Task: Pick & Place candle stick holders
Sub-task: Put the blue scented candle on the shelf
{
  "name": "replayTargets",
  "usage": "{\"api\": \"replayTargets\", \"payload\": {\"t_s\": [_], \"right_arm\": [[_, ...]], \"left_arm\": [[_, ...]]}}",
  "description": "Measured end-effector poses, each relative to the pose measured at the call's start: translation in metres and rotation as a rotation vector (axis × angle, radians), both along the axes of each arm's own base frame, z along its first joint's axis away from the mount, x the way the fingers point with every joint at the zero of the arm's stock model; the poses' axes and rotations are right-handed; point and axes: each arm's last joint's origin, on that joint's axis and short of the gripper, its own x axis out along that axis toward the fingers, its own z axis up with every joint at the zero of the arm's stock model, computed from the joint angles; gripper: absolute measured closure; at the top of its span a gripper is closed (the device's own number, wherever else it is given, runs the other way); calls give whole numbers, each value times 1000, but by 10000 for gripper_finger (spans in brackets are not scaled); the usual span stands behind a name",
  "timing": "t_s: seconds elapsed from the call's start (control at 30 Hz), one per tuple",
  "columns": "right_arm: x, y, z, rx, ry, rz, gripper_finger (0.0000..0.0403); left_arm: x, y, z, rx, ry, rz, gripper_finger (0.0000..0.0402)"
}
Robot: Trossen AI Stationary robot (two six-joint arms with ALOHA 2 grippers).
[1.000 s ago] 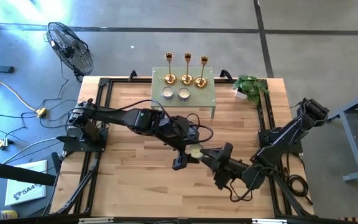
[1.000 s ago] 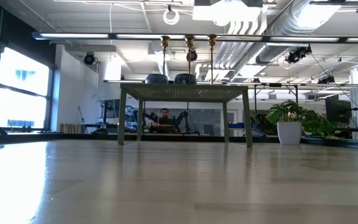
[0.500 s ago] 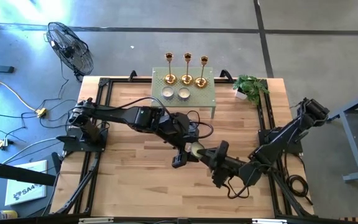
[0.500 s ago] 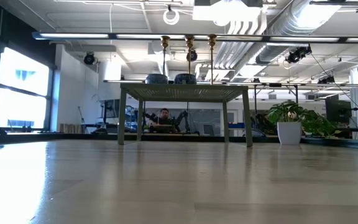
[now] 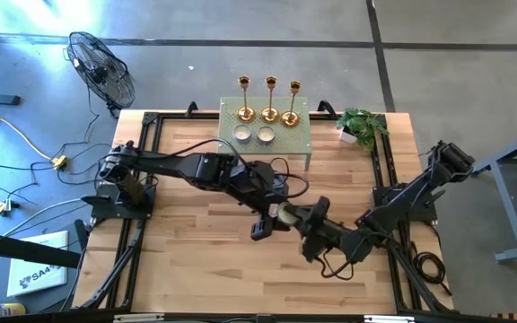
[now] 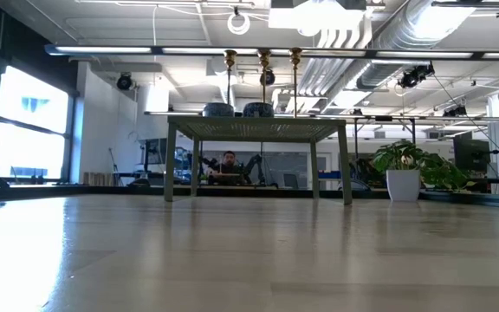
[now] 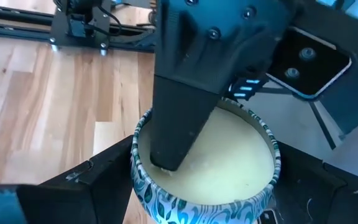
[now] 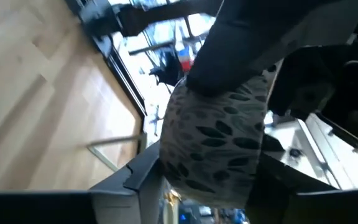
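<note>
Three gold candle stick holders (image 5: 269, 99) stand by their round bases on a small green table (image 5: 299, 135) at the far edge; their tops show in the low view (image 6: 264, 59). My left gripper (image 5: 272, 218) is at mid-table, shut on a leaf-patterned candle tin (image 7: 207, 186) filled with cream wax. My right gripper (image 5: 302, 222) meets it from the right, closing. One of its fingers (image 7: 179, 118) reaches into the tin's mouth. The tin's patterned wall fills the right wrist view (image 8: 216, 137). Neither gripper shows in the low view. My left gripper pinches the tin's outer wall (image 7: 143, 186) between its two fingers, one on each side. The tin is lifted clear of the table, its open top toward the wrist camera. My right gripper has one finger inside the rim, its end on the wax (image 7: 166, 163). Its other finger is hidden.
Two more candle tins (image 5: 253, 135) stand on the green table in front of the candlesticks. A potted plant (image 5: 362, 126) stands at the far right corner. Black rails (image 5: 137, 224) run along both table sides. A person (image 6: 228, 165) sits far behind the table.
My right gripper has moved slightly toward the table's far edge, closing on the left gripper until it partly covers the tin in the high view. The left gripper and the tin have stayed almost in place.
</note>
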Motion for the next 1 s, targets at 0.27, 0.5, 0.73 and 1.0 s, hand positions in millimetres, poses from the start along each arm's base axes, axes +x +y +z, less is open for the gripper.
{"api": "replayTargets", "payload": {"t_s": [0.27, 0.5, 0.73, 1.0], "right_arm": [[-2, 1, -1, -50, 13, -68, 275], [-6, 3, 1, -11, -22, -96, 275], [-7, 4, 2, 4, -37, -133, 275], [-14, -10, 14, 17, -60, -215, 275]], "left_arm": [[1, 2, 1, -5, -5, 39, 95], [0, 0, 0, 9, 4, 23, 85], [-7, 0, -1, -37, 65, 28, 86], [-40, 7, 10, -76, 215, 115, 86]]}}
